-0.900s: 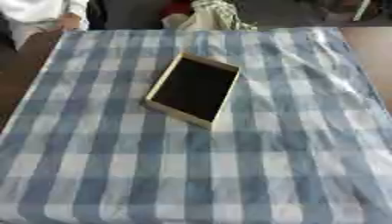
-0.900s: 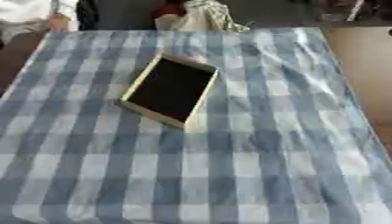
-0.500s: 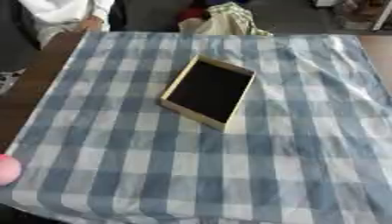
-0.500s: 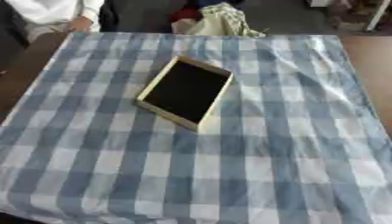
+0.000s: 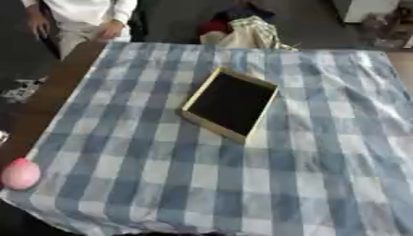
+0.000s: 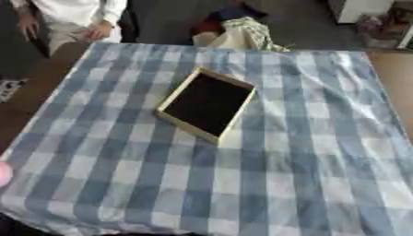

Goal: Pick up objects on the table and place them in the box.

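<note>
Neither hand was seen in either view, so their state could not be told. At the near left edge a pink rounded object [image 5: 20,174] was lying on the edge of the checked tablecloth [image 5: 322,161]. The shallow wooden box [image 5: 231,103] was set askew mid-table, dark inside. The pink object could be nudged off the edge by a hasty reach.

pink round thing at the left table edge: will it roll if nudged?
Probably. The pink object looks rounded with no flat side showing, so a nudge may roll it. It sits at the edge of the checked cloth, so it could go off the table. The cloth's wrinkles might slow it a little. No robot hand in view.
</note>
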Tool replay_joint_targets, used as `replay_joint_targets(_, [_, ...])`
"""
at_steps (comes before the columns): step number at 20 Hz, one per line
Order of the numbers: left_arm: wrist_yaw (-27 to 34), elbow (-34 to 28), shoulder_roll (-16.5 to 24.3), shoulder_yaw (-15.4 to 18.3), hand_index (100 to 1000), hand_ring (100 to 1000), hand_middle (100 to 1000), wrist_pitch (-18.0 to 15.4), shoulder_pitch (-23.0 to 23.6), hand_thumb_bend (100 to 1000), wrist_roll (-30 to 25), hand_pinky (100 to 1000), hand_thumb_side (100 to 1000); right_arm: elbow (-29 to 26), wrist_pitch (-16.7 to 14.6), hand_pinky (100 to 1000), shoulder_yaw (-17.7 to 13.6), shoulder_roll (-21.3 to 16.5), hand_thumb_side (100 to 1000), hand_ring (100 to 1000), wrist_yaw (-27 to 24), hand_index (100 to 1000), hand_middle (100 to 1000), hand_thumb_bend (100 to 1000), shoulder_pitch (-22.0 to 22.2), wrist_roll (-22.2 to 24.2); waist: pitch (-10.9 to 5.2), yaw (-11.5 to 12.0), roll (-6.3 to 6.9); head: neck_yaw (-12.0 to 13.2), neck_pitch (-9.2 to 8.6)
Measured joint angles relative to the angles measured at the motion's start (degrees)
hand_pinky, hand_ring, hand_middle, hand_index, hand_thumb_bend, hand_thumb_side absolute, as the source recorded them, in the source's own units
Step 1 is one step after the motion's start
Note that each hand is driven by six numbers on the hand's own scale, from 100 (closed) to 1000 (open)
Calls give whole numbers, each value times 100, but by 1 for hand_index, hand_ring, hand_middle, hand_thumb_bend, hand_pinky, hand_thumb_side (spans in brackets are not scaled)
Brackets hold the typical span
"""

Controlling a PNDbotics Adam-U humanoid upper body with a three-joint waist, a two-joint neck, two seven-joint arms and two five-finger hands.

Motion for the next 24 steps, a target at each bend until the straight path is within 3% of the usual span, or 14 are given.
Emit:
replay_joint_targets(11, [6,0,7,1,903,995,890,-222,-74,100,-713,778,893,0,47,777,0,0,905,578,9,731,690,100,49,-2,-70,38,6,-26,0])
replay_joint_targets(14, [14,1,26,1,896,982,872,-269,-102,100,-914,783,855,0,57,777,0,0,905,579,11,731,690,100,58,-5,-97,64,20,-57,0])
replay_joint_targets(24, [-310,33,112,23,879,972,850,-307,-97,360,-1543,818,896,0,93,777,-5,1,906,578,58,731,690,100,149,-27,-153,138,38,-246,1])
